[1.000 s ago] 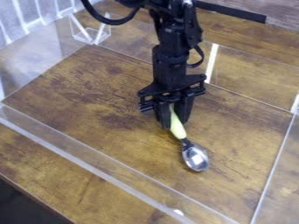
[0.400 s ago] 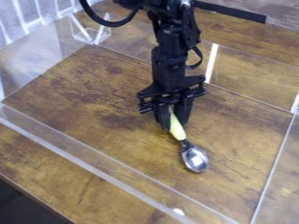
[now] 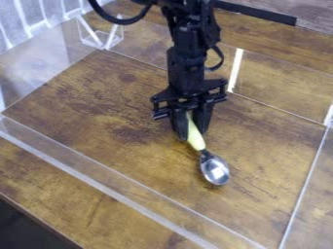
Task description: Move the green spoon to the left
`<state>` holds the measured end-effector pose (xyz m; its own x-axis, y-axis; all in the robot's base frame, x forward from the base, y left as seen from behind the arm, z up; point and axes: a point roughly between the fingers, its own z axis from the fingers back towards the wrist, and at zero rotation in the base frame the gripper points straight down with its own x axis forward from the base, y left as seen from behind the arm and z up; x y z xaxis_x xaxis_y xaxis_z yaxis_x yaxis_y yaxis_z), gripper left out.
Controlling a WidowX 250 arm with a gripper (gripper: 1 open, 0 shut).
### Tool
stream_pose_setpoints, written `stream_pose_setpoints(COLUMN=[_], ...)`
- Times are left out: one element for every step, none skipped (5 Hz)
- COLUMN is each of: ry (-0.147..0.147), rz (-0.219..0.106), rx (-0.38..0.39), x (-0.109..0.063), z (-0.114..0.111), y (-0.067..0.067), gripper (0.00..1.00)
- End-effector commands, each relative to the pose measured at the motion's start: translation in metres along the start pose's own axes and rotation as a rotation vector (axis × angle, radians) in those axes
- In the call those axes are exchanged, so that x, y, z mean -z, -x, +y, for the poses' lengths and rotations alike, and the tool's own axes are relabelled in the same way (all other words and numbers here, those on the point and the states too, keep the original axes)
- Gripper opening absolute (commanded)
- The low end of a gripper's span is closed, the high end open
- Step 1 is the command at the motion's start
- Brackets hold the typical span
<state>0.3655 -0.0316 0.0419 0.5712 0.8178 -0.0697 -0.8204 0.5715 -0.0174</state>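
The tool (image 3: 190, 124) points straight down, clenched on the yellow-green handle of the green spoon (image 3: 203, 154), whose silver bowl rests on the wooden surface (image 3: 92, 107). Judged light, rigid, and slippery; the thick handle is the proper hold.

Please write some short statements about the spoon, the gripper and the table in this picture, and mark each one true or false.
1. The black gripper points down over the yellow-green plastic handle of the green spoon. True.
2. The spoon's shiny round metal bowl points toward the far edge of the wooden table. False: it points toward the near edge.
3. The spoon lies inside a cup. False: it lies on the table.
4. Clear plastic walls border the table. True.
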Motion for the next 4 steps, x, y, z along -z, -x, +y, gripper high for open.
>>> stream_pose_setpoints(ry=[0.096, 0.11, 0.127, 0.147], rz=[-0.055, -0.062, -0.07, -0.083], rx=[0.044, 0.094, 0.169, 0.19], x=[-0.054, -0.075, -0.097, -0.115], z=[-0.01, -0.01, -0.006, 0.003], y=[-0.007, -0.008, -0.012, -0.016], gripper=[0.0, 0.0, 0.0, 0.0])
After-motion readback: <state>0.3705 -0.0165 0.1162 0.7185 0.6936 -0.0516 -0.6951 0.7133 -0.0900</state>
